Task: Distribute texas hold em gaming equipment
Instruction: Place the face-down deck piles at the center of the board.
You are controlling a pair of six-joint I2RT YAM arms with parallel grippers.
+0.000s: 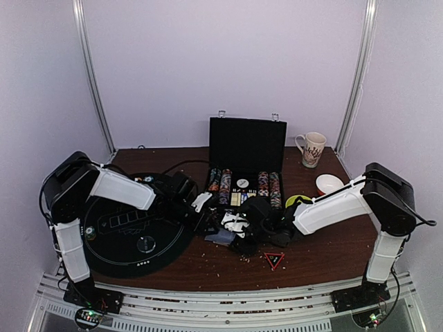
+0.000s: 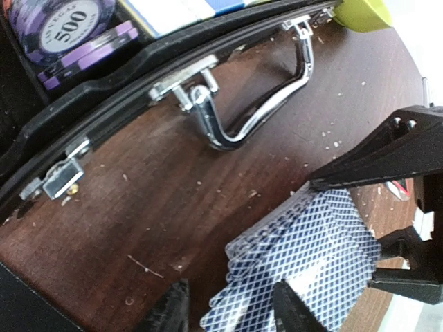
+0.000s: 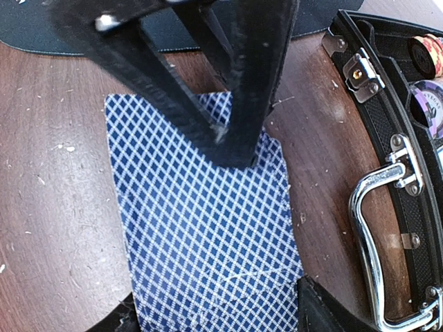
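Tabletop [image 1: 325, 249] of dark wood carries everything. Working down in size, there is one round black playing mat [image 1: 104, 263] along the left edge, one open black case [image 1: 247, 142] at the middle toward the far edge, and one patterned mug [image 1: 311, 149] in the far right corner. Two arms reach inward and meet just in front of the case's chrome handle [image 2: 256, 114]. Below them is the one deck of cards [image 3: 201, 235], blue-diamond backs up, held up off the wood and slightly fanned, near the middle of the tabletop.

The right pincer [image 3: 221, 318] looks clenched across the deck's width, a finger against each long edge, pinning it. The left pincer [image 2: 232, 308] stands released, fingers apart, with one fingertip [image 3: 235, 149] set down on the top card.

My reading is that dealing is the step in hand, and no card seems to have reached the mat yet. The next move calls for that fingertip to drag a single card clear of the fan without pulling its neighbours — then carry it toward the mat.

The poker chips [image 1: 268, 185] sit in the case — four rows as I count them from above, with one purple chip [image 2: 66, 28] marked 500 showing up close. The chips within each row are too small to count.
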